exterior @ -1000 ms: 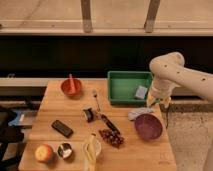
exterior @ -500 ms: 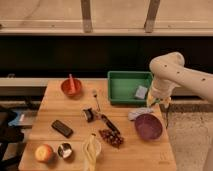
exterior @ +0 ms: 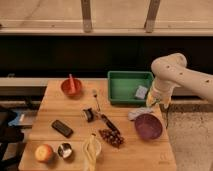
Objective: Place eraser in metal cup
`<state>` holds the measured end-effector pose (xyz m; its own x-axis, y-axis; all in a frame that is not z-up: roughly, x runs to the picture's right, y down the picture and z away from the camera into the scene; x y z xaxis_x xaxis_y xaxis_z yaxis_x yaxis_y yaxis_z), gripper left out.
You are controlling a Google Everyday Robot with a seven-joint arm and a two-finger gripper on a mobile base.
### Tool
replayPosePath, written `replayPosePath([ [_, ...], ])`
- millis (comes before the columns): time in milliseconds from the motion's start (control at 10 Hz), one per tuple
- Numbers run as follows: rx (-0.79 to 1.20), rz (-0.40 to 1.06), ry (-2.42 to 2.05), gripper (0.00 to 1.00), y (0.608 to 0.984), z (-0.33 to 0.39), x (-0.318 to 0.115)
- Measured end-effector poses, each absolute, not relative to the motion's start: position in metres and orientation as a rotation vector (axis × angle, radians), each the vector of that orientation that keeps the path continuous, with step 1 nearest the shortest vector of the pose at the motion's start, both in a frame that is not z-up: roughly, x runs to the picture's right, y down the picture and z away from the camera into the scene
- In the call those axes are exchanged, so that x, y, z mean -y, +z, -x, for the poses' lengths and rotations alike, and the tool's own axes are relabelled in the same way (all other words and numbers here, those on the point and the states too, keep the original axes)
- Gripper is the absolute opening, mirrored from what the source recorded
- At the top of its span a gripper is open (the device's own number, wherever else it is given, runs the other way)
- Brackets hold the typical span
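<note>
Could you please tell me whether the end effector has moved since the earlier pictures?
No. The end effector still hangs at the right edge of the green bin, just as before, away from the eraser and the metal cup.

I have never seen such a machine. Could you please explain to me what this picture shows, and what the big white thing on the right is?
The white thing is a robot arm. Its grasping end, the claw, hangs over the right edge of the wooden table, next to the green bin. There is only one picture, taken from above and facing the table. On the table lie a black eraser, an apple with a small metal cup beside it, a banana, grapes, an orange bowl and a purple plate. The eraser is not held: it lies far to the left of the claw.
</note>
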<state>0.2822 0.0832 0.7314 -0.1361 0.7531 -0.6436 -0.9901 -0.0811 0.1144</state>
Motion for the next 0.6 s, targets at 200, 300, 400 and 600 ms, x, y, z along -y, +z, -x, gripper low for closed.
replayPosePath([
  [200, -0.579, 0.52, 1.582, 0.6, 0.73, -0.263, -0.072],
  [300, -0.56, 0.525, 1.556, 0.6, 0.732, -0.248, -0.065],
  [400, -0.53, 0.527, 1.516, 0.6, 0.732, -0.225, -0.054],
  [600, -0.475, 0.539, 1.43, 0.6, 0.732, -0.18, -0.038],
])
